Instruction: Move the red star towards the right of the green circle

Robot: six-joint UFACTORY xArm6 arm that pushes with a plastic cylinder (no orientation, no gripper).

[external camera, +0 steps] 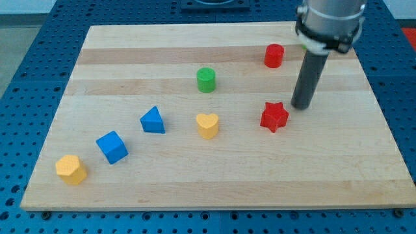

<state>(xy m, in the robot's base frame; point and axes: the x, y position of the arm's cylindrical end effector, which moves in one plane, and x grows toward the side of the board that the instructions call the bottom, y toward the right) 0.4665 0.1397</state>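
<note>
The red star (273, 117) lies on the wooden board right of centre. The green circle (206, 79) stands up and to the left of it, near the board's middle top. My tip (300, 106) is down on the board just to the upper right of the red star, a small gap away from it. The rod rises toward the view's top right.
A red cylinder (274, 56) stands near the top right, left of the rod. A yellow heart (207, 125), a blue triangle (153, 121), a blue cube (112, 146) and a yellow block (71, 169) run in a line toward the bottom left.
</note>
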